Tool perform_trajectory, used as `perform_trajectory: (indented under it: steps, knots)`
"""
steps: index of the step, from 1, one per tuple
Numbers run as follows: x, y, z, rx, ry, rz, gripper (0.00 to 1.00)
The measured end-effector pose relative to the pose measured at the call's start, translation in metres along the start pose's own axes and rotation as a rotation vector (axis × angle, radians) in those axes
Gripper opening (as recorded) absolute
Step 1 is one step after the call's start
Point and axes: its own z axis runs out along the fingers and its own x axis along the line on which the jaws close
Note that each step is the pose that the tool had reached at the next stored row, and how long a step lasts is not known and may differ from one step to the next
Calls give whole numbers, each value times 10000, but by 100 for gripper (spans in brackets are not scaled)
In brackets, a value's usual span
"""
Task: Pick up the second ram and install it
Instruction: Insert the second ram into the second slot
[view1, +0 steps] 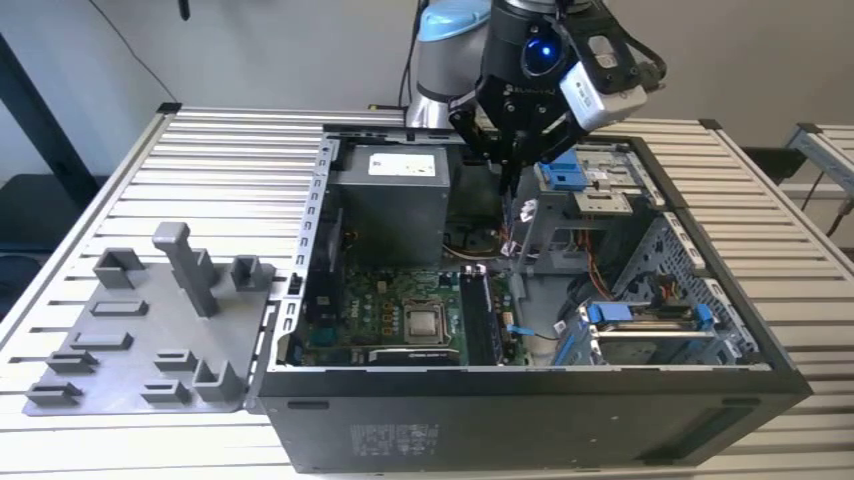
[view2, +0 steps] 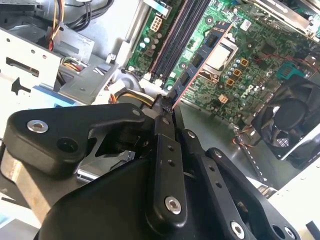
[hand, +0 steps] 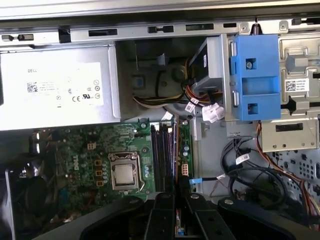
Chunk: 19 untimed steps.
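Observation:
My gripper (view1: 511, 160) hangs over the open computer case (view1: 534, 400), shut on the second ram (view1: 510, 180). The stick is thin and dark and hangs straight down from the fingers. In the second wrist view the ram (view2: 200, 57) sticks out past the black fingers (view2: 165, 150), with its black chips showing, above the motherboard (view2: 250, 65). In the first wrist view it appears edge-on as a thin line (hand: 175, 150) over the long black memory slots (hand: 162, 155). The stick is still well above the slots (view1: 481, 315) and touches nothing.
Inside the case are a grey power supply (view1: 390, 200), the processor socket (view1: 424, 322), a blue drive bracket (view1: 567, 172), loose cables (hand: 245, 170) and a black fan (view2: 295, 117). A grey part holder (view1: 147, 330) lies on the slatted table at the exterior view's left.

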Motion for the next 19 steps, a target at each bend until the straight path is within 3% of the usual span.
perform_trajectory:
  steps: [3,10,19]
  knots:
    - [-2,0,35,10,27,49,14]
    - [-27,2,92,47,187,91,14]
    - [-20,1,94,47,189,92,14]
